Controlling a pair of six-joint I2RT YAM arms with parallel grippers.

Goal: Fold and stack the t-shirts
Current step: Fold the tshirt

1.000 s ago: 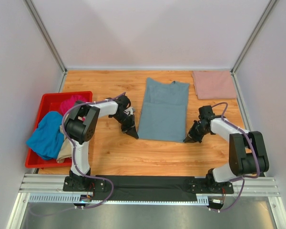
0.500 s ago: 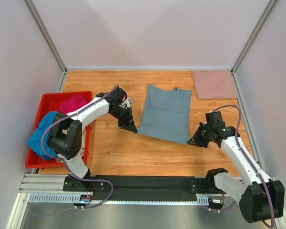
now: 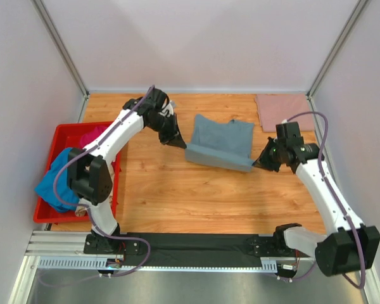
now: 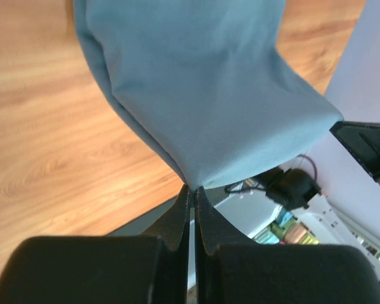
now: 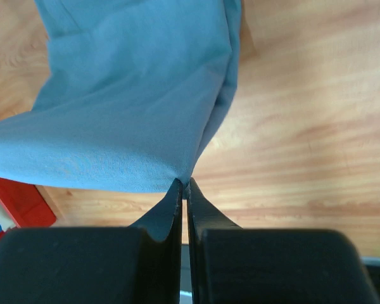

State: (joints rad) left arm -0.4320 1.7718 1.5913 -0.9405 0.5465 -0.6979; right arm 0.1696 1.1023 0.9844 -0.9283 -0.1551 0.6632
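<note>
The left gripper and right gripper clamp the grey-blue t-shirt by its near edge; table bare at 6 o'clock.

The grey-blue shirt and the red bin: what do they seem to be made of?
The grey-blue shirt looks like soft, matte knit cloth, perhaps cotton: it sags and creases where its corners are lifted. The red bin looks like rigid moulded plastic with a smooth finish: straight walls, even colour.
</note>
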